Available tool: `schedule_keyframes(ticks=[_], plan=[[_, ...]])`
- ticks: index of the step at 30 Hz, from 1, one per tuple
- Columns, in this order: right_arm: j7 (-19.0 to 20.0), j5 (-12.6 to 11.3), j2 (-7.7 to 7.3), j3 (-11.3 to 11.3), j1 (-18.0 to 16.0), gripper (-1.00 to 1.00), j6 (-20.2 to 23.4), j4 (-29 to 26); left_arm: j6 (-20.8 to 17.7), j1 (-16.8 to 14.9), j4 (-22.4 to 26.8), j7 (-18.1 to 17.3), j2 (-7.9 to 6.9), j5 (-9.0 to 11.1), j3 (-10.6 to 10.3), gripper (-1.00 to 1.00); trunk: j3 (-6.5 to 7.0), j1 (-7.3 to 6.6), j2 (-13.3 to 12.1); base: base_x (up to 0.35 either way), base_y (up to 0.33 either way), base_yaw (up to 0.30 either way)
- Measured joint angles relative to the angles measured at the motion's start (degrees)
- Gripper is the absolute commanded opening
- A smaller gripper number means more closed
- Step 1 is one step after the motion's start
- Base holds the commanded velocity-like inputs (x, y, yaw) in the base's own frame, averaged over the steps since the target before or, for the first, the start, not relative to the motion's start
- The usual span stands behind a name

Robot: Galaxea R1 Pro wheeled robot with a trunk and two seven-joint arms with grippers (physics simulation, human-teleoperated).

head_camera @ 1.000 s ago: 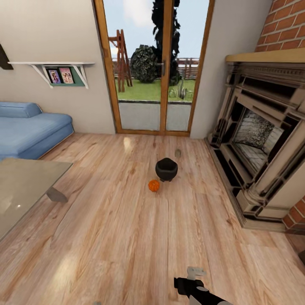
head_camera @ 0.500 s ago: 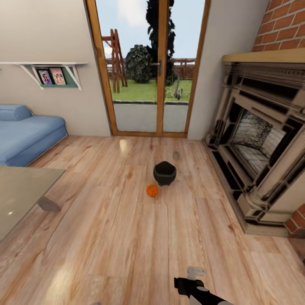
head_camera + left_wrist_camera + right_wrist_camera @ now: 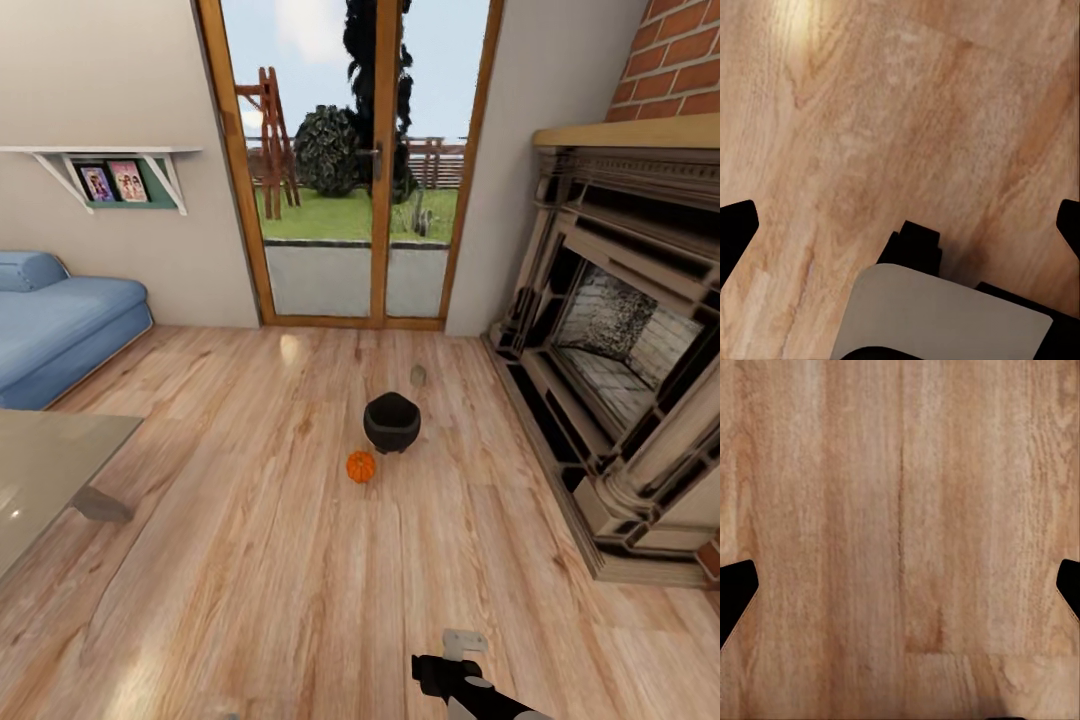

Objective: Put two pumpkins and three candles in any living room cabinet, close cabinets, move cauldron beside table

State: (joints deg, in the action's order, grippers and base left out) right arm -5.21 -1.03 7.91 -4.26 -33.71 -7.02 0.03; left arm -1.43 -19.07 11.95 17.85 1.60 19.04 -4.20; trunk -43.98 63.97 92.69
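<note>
Nothing stowed yet: cauldron (image 3: 391, 421) at twelve o'clock on the floor, pumpkin (image 3: 361, 466) just beside it at seven, candle (image 3: 418, 375) beyond. My left end effector (image 3: 900, 225) and right end effector (image 3: 900, 592) both spread, empty.

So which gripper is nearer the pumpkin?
Right. The right gripper sits at the head view's bottom edge, well short of the pumpkin; the left gripper points at bare floor.
</note>
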Motion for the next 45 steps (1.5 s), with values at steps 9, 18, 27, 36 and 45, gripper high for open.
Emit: schedule_keyframes(ticks=[9, 18, 27, 36, 45], plan=[[-0.04, -0.01, -0.06, 0.0, 0.0, 1.0, 0.05, 0.0, 0.0, 0.0, 0.0, 0.0, 0.0, 0.0, 0.0, 1.0, 0.0, 0.0, 0.0, 0.258, 0.017, 0.0], [-0.02, -0.01, -0.02, 0.0, 0.0, 1.0, 0.03, 0.0, 0.0, 0.0, 0.0, 0.0, 0.0, -0.03, 0.0, 1.0, 0.0, 0.02, 0.0, 0.148, 0.016, -0.02], [-0.04, -0.01, 0.08, 0.0, 0.01, 1.0, -0.08, -0.02, 0.0, -0.01, -0.02, 0.0, 0.0, -0.04, 0.0, 1.0, 0.0, 0.01, 0.0, 0.266, 0.09, -0.128], [-0.1, -0.02, 0.02, -0.01, 0.0, 1.0, -0.06, 0.0, 0.0, 0.0, 0.0, 0.0, 0.0, 0.0, 0.0, 1.0, 0.0, 0.01, 0.0, 0.238, 0.006, -0.032], [-0.08, -0.07, -0.08, -0.05, 0.0, 1.0, -0.05, 0.0, 0.0, 0.0, 0.0, 0.01, 0.0, 0.0, 0.0, 1.0, 0.0, 0.01, 0.0, 0.2, 0.022, -0.001]])
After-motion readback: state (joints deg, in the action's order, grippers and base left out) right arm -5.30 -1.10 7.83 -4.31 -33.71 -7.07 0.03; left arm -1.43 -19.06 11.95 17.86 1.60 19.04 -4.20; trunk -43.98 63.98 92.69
